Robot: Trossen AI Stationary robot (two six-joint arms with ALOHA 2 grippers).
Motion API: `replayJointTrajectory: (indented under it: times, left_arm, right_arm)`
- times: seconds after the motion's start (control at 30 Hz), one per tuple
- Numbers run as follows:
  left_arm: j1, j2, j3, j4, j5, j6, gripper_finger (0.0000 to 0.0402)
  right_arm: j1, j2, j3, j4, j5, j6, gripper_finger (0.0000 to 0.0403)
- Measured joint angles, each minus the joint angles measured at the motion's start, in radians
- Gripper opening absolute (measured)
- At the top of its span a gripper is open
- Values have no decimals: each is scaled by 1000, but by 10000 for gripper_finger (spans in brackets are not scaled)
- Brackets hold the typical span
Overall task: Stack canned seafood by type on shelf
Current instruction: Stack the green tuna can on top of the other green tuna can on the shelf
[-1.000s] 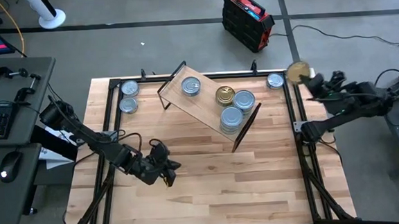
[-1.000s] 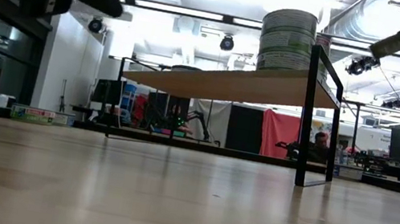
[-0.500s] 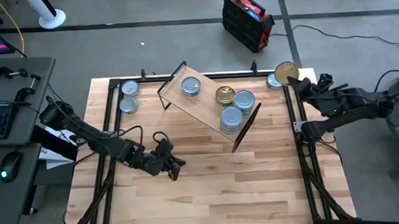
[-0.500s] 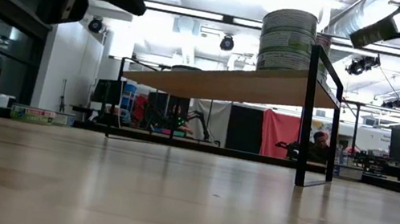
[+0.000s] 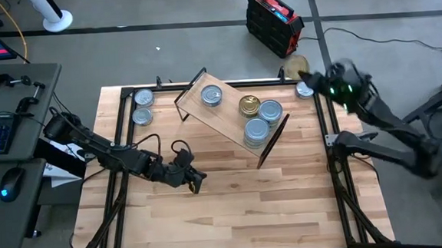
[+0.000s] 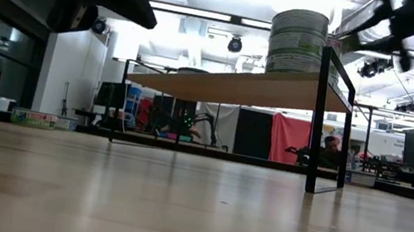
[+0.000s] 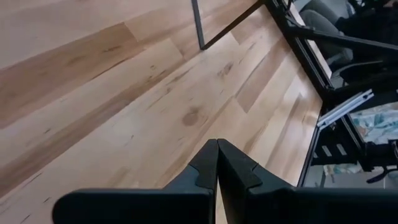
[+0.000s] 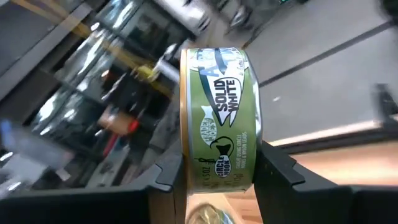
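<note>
Though blurred overhead, green-labelled can wrist-clear.

Two dark jointed arms, green light on the right one

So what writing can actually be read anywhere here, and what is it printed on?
"SOLID WHITE": on the green label of the can held in the right end effector.
Smaller print and a round logo lower on that label: too small to read.
Label on the stacked cans on the shelf: too blurred to read.
Tops of the other cans: no text I can make out.
</note>
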Motion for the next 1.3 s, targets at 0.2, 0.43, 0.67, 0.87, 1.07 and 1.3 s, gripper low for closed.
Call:
replayJointTrajectory:
  times: [0.2,0.43,0.67,0.87,1.07,1.3]
  left_arm:
    - [29,-9,0,-62,18,41,1]
    - [71,-51,0,-162,53,106,1]
    - [130,-105,2,-215,76,190,1]
    - [150,-131,1,-235,79,204,1]
    - [166,-130,1,-240,79,158,1]
    - [177,-130,1,-239,79,136,1]
  right_arm:
    - [-616,393,53,278,-669,-32,110]
    - [-614,627,132,661,-847,63,110]
    - [-550,646,135,596,-817,123,110]
    - [-448,695,138,616,-725,92,110]
    - [-401,827,153,762,-976,136,110]
    - [-414,962,267,762,-1403,95,110]
